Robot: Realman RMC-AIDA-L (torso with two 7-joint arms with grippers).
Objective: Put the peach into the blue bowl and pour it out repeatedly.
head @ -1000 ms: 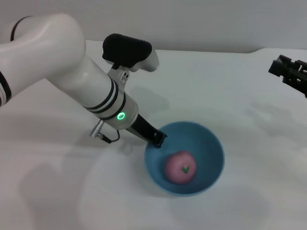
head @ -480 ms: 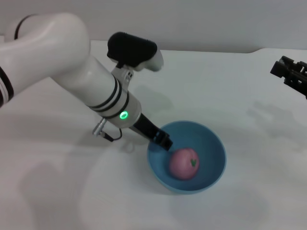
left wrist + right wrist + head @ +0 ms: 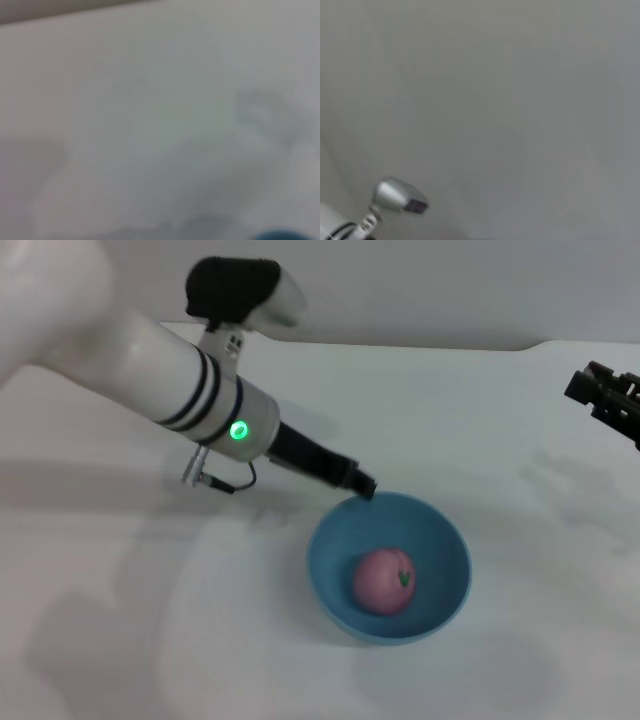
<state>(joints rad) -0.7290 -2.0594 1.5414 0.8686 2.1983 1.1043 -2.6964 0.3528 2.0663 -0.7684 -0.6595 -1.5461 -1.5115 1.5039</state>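
The blue bowl [image 3: 441,541] stands upright on the white table, right of centre in the head view. The pink-red peach [image 3: 383,581] lies inside it on the bottom, its green stem mark facing right. My left gripper [image 3: 364,485] hangs at the bowl's far left rim, just above the edge, with the white arm stretching back up and to the left. A sliver of the blue bowl [image 3: 277,235] shows at the edge of the left wrist view. My right gripper [image 3: 608,400] stays parked at the far right, away from the bowl.
The white table [image 3: 200,620] spreads around the bowl on all sides, and its back edge runs along the top of the head view. My left arm's silver camera housing shows in a corner of the right wrist view.
My left gripper has pulled up and back from inside the bowl's left rim to its far edge, and the arm has risen. The peach rolled slightly right and settled.
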